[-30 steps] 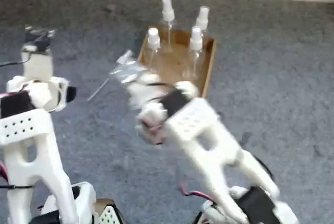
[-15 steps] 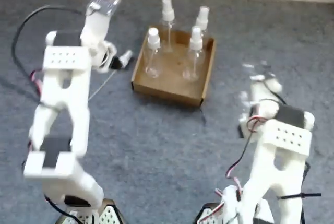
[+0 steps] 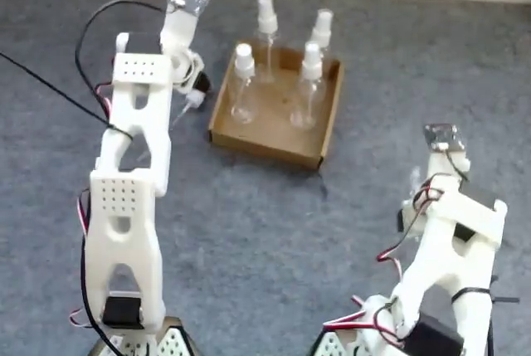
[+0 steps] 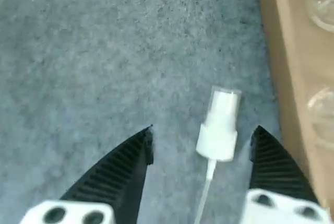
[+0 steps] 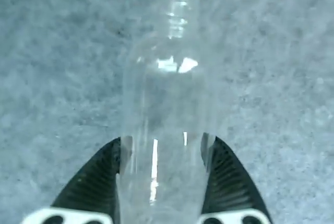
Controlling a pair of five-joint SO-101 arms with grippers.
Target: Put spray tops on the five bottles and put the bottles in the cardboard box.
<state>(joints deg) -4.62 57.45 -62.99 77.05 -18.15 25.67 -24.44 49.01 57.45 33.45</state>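
Grey carpet [image 3: 415, 65] covers the work surface seen from the high camera, with the cardboard box [image 3: 265, 144] standing open near the far side. Four clear bottles [image 3: 243, 82] with white spray tops stand upright inside the box. The left arm [image 3: 137, 124] is stretched out to a spot just beside the box, while the right arm [image 3: 452, 231] stands well apart from the box on its other side. From the left wrist, the left gripper [image 4: 202, 132] is spread wide, its black ribbed fingers [image 4: 130, 156] on either side of a loose white spray top [image 4: 218, 130]. This top lies on the carpet near the box's outer wall, its thin tube pointing toward the gripper. From the right wrist, the right gripper [image 5: 164, 148] pinches the fifth bottle [image 5: 167, 93], transparent with a bare threaded neck, over the carpet.
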